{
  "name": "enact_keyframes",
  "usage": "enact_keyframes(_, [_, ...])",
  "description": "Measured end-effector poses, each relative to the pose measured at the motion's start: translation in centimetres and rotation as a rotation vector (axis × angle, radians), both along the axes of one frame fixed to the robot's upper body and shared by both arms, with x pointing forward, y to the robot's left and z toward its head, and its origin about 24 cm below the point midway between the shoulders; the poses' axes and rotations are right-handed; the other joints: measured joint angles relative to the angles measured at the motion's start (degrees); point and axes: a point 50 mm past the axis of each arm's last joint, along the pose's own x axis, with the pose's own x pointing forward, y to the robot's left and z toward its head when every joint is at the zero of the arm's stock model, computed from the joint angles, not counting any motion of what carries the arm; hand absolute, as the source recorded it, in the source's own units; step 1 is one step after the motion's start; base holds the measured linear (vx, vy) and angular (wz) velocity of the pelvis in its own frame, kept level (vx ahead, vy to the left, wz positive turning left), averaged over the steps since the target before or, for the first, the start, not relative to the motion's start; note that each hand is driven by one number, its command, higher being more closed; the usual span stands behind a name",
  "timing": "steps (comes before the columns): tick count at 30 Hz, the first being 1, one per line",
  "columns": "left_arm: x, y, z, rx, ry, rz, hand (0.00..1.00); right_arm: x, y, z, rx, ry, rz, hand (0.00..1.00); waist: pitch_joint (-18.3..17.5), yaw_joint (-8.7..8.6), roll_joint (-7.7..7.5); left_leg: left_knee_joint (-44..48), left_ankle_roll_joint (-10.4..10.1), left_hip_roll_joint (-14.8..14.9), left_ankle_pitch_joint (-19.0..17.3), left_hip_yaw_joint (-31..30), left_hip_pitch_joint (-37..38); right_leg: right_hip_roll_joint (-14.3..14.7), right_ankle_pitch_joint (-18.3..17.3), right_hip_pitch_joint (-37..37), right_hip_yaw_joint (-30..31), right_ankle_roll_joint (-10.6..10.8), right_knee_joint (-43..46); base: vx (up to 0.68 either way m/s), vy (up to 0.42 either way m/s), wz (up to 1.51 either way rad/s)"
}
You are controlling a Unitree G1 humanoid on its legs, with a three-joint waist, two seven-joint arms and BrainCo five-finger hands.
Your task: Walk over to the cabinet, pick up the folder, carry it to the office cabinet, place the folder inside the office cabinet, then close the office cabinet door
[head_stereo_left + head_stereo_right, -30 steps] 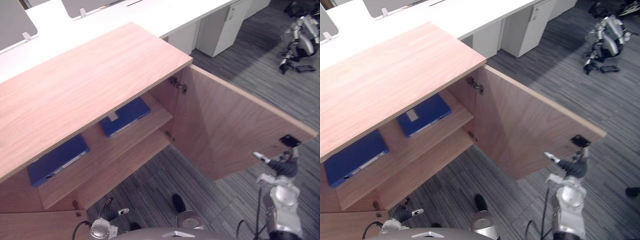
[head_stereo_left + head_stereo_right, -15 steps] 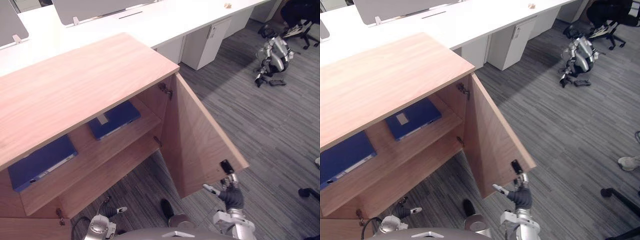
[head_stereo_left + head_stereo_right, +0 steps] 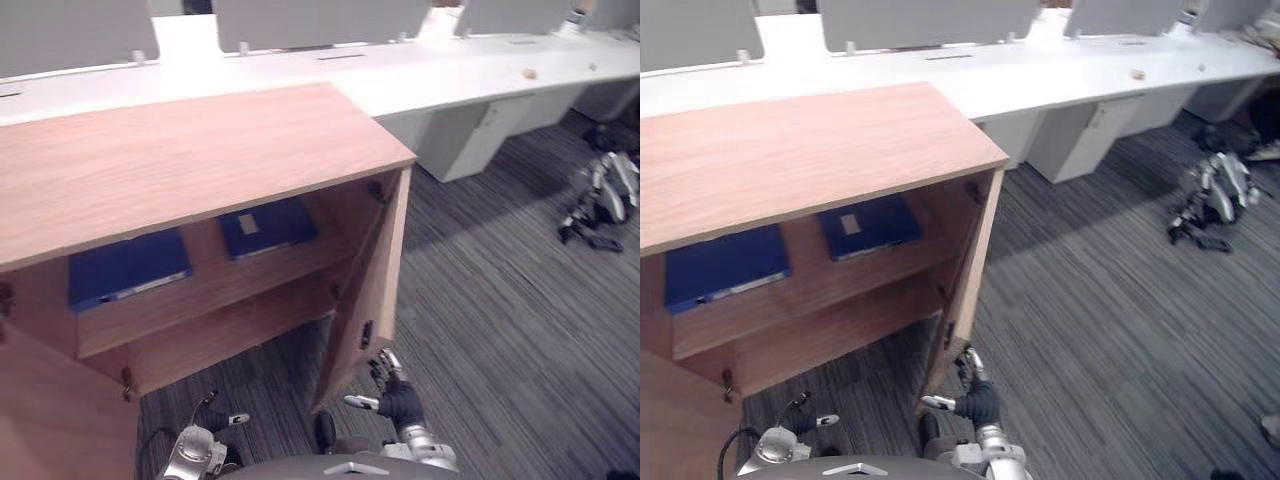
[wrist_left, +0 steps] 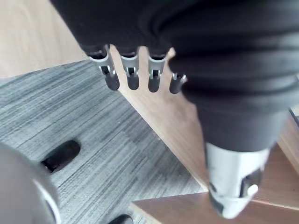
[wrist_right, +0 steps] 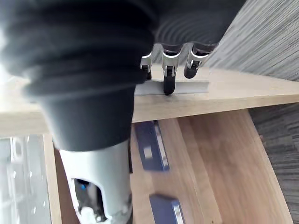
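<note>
Office cabinet [image 3: 200,150]: low and wide, pale wood with a broad flat top. It stands on the grey carpet [image 3: 500,300] in front of a long white worktop [image 3: 470,75].
Folders: two blue ones lie flat on the upper shelf [image 3: 200,295], side by side with a gap between them. The left folder [image 3: 128,268] sits nearer the cabinet's left end. The right folder [image 3: 266,226] has a small white label on its cover. (Which of the two is the task's own, I can't say from where I stand.)
Right door [image 3: 372,290]: partly open, hinged at the cabinet's right side. It stands out toward the robot and is seen almost edge-on.
Left door [image 3: 50,400]: open, its wooden panel showing at the near left corner.
Right hand [image 3: 400,405]: low, at the free edge of the right door. Its fingers [image 5: 168,74] are straight, and their dark tips rest against the silver handle strip [image 5: 191,87] on that edge. It touches the door but grips nothing.
Left hand [image 3: 212,422]: held well above the carpet, in front of the cabinet's lower part. Its fingers [image 4: 133,77] hang relaxed over carpet and wood, with nothing in them.
Second robot [image 3: 605,195]: silver-grey, down on the carpet at the far right, well apart from the cabinet.
</note>
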Motion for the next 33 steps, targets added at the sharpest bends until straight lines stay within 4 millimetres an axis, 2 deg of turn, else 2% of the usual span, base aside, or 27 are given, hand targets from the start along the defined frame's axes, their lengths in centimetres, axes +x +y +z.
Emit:
enact_keyframes(1, [0.1,0.0,0.0,0.002,-0.002,0.002,0.0,0.7,0.0,0.3,-0.005,-0.027,0.012,0.0,0.02,0.45,0.03,0.0,-0.03,-0.13,0.15,-0.55,-0.28,-0.07,-0.21,0.0,-0.05,0.3,-0.03,-0.05,0.016,0.4])
enact_keyframes(3, [0.0,0.4,0.1,0.007,-0.002,0.017,0.0,3.7,0.3,1.9,-0.024,-0.15,0.054,0.0,-0.13,1.79,-0.18,0.0,0.47,-0.72,0.75,-1.86,-1.23,-0.39,-0.58,0.01,-0.2,0.8,-0.18,-0.06,0.027,0.38])
enact_keyframes(4, [0.0,0.5,0.1,0.007,-0.003,0.02,0.0,4.4,0.4,2.1,-0.03,-0.168,0.061,0.0,-0.17,2.02,-0.22,0.0,0.53,-0.92,0.8,-2.47,-1.42,-0.55,-0.63,0.03,-0.37,0.88,-0.19,-0.05,0.049,0.36])
enact_keyframes(6, [0.1,0.6,0.2,0.006,-0.013,0.036,0.0,6.3,0.4,1.9,-0.057,-0.184,0.082,0.0,-0.26,3.01,-0.34,-0.01,0.91,-1.79,1.19,-4.24,-2.25,-1.3,-1.12,-0.07,-1.68,1.56,-0.26,0.0,0.047,0.4])
enact_keyframes(10, [0.2,1.0,0.3,0.008,-0.022,0.059,0.0,8.4,0.1,1.6,-0.088,-0.186,0.08,0.0,-0.15,3.5,-0.16,-0.01,1.08,-2.94,1.3,-5.93,-4.18,-2.37,-2.39,-0.53,-2.86,1.6,-0.78,0.01,0.061,0.3])
enact_keyframes(15, [0.2,1.4,0.4,-0.001,-0.034,0.114,0.0,12.3,-1.3,0.8,-0.116,-0.146,0.0,0.0,0.09,4.25,0.19,-0.02,1.1,-4.25,1.29,-7.86,-6.14,-3.23,-3.41,-0.6,-3.4,0.93,-1.45,0.04,0.068,0.27])
enact_keyframes(16, [0.3,1.4,0.4,-0.007,-0.043,0.124,0.0,13.4,-2.1,0.5,-0.133,-0.119,-0.042,0.0,0.18,4.77,0.32,-0.02,1.1,-4.58,1.29,-8.89,-6.71,-3.54,-3.52,-0.59,-4.68,0.74,-1.79,0.08,0.056,0.42])
enact_keyframes(20, [0.4,1.5,0.5,-0.02,-0.056,0.164,0.0,15.1,-3.9,0.6,-0.167,-0.097,-0.15,0.0,0.61,5.6,0.93,-0.01,1.1,-5.06,1.29,-10.33,-8.11,-3.89,-3.48,-0.56,-6.18,0.64,-2.29,0.06,0.024,0.39])
enact_keyframes(23, [0.3,1.6,0.5,-0.018,-0.057,0.181,0.0,16.6,-4.9,1.3,-0.203,-0.101,-0.194,0.0,1.38,6.34,2.1,-0.01,1.1,-5.34,1.29,-10.47,-8.1,-4.02,-3.12,-0.4,-6.06,0.11,-2.31,0.06,0.013,0.1])
enact_keyframes(26, [-0.5,1.9,0.3,-0.018,-0.042,0.211,0.0,17.3,-5.3,1.6,-0.225,-0.099,-0.211,0.0,2.21,6.53,3.19,0.0,1.11,-5.23,1.28,-10.47,-8.1,-3.92,-2.79,-0.37,-6.07,-0.32,-2.36,0.1,-0.014,-0.02])
enact_keyframes(29, [-1.2,2.2,0.2,-0.011,-0.027,0.22,0.0,17.2,-5.7,1.2,-0.235,-0.076,-0.225,0.0,2.43,6.51,3.01,0.02,1.77,-5.2,1.73,-10.48,-7.62,-3.87,-0.79,0.25,-6.06,0.17,-2.25,0.13,-0.024,0.11])
enact_keyframes(33, [-0.8,2.2,0.5,-0.018,-0.052,0.224,0.0,16.9,-6.5,0.8,-0.242,-0.053,-0.253,0.0,2.83,6.54,3.08,0.38,2.4,-5.0,1.69,-10.49,-7.04,-3.4,0.73,0.87,-6.09,1.81,-2.37,0.16,-0.03,0.03])
